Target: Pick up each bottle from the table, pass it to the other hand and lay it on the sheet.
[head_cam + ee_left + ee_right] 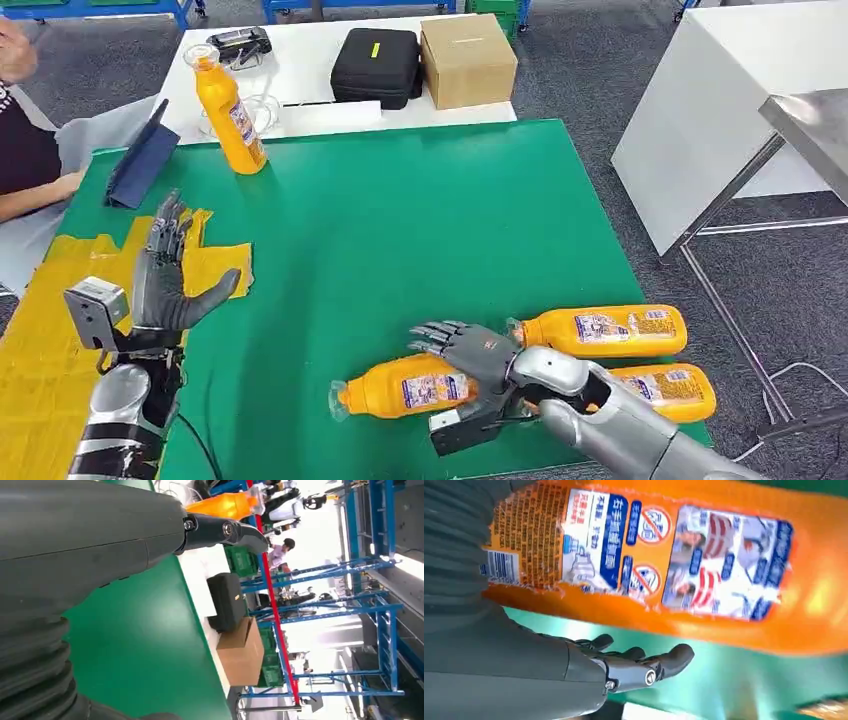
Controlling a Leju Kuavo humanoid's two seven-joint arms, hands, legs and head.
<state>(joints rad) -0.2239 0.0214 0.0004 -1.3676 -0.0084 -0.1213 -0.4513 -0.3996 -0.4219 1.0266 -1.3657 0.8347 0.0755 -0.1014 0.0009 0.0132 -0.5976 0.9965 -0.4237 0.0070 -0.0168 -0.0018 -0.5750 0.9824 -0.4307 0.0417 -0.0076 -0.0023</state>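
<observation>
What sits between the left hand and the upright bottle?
Head view: bare green mat and a yellow sheet corner between left hand and upright bottle.

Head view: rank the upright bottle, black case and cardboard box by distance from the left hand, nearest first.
From the left hand:
1. Upright bottle, on the green mat's far edge, ahead of the hand.
2. Black case, on the white table beyond, to the right.
3. Cardboard box, right of the case, farthest.

Left hand (90, 545) looming large, thick thumb outstretched over the green table (145, 650), holding nothing. Orange bottle (225, 504) just past the fingertips. Farther along, black case (227, 602), cardboard box (242, 652) beside it, blue racks (360, 605) behind.
</observation>
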